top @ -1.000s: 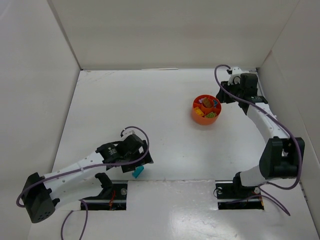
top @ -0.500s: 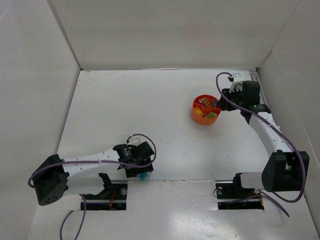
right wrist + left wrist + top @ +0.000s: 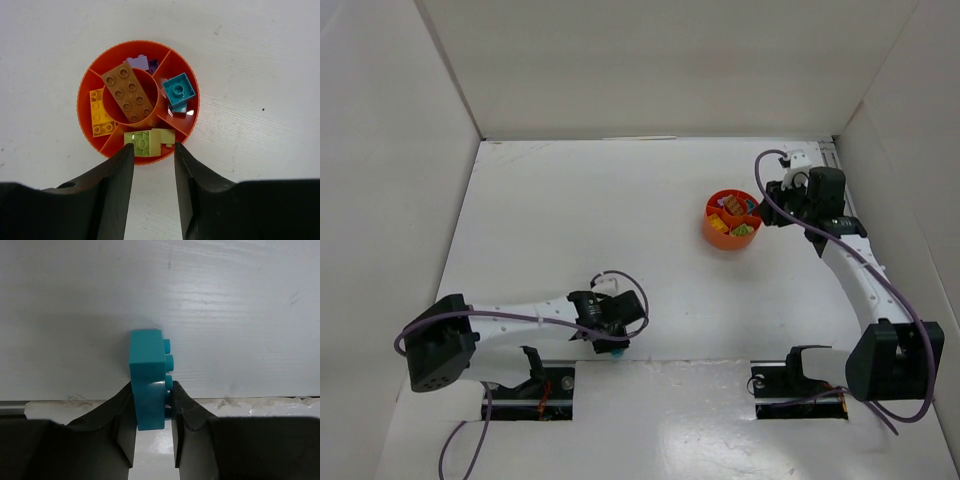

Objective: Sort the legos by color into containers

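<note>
A teal lego (image 3: 147, 370) stands on edge at the table's near edge, and my left gripper (image 3: 153, 390) is shut on its lower half. From above, that gripper (image 3: 611, 343) covers most of the teal lego (image 3: 618, 351). The orange bowl (image 3: 85, 80) holds a brown lego (image 3: 127, 93) in its centre cup. Around that cup are a yellow lego (image 3: 101, 113), purple legos (image 3: 140, 62), teal legos (image 3: 179, 90) and lime legos (image 3: 145, 142), each colour in its own compartment. My right gripper (image 3: 152, 150) hovers beside the bowl, open and holding nothing. In the top view the right gripper (image 3: 775, 195) is just right of the bowl (image 3: 720, 238).
White walls close in the table on the left (image 3: 400, 200), back (image 3: 650, 70) and right (image 3: 910, 130). A raised white ledge (image 3: 660, 410) with both arm bases runs along the near edge, right beside the held teal lego.
My left gripper slid right toward the near ledge, came down over the teal lego and closed on it. The right arm shifted slightly beside the bowl, its jaws unchanged.
</note>
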Motion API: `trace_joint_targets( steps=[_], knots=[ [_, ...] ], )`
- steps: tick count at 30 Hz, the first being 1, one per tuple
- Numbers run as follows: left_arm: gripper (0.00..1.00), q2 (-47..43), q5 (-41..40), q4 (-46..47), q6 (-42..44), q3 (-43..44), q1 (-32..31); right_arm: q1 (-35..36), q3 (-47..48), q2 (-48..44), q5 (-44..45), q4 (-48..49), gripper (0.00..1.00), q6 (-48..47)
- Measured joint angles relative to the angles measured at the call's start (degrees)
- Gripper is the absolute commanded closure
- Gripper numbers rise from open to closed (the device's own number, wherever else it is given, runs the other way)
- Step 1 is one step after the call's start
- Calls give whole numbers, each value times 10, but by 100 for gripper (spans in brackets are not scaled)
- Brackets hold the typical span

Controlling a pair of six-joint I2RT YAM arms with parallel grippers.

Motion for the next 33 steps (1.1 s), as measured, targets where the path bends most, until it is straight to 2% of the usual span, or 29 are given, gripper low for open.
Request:
trace_joint_targets(
  steps=[2, 7, 10, 14, 17, 20, 21, 24, 29, 33],
  knots=[
    [84, 12, -9, 0, 0, 12, -4, 0, -7, -2, -4, 0, 55, -2],
    [100, 24, -41, -3, 4, 50, -5, 0, -36, -36, -35, -9, 54, -29],
    [100, 25, -70, -6, 17, 91, -7, 0, -61, -72, -82, -10, 52, -52],
    [100, 29, -106, 14, 54, 166, 8, 5, -105, -125, -186, 5, 46, -88],
    [100, 9, -110, 86, 101, 200, 34, 34, -133, -160, -247, 24, 36, -103],
    [100, -38, -94, 173, 138, 201, 70, 95, -142, -198, -268, 48, 28, -102],
    [100, -54, -95, 198, 144, 201, 80, 117, -144, -210, -265, 64, 23, -90],
    [100, -91, -115, 264, 146, 201, 93, 181, -172, -250, -223, 143, 19, -32],
    [100, -107, -143, 361, 122, 191, 92, 291, -252, -279, -106, 296, 19, 76],
    [100, -106, -148, 394, 90, 173, 92, 389, -267, -258, 10, 386, 19, 108]
  ],
)
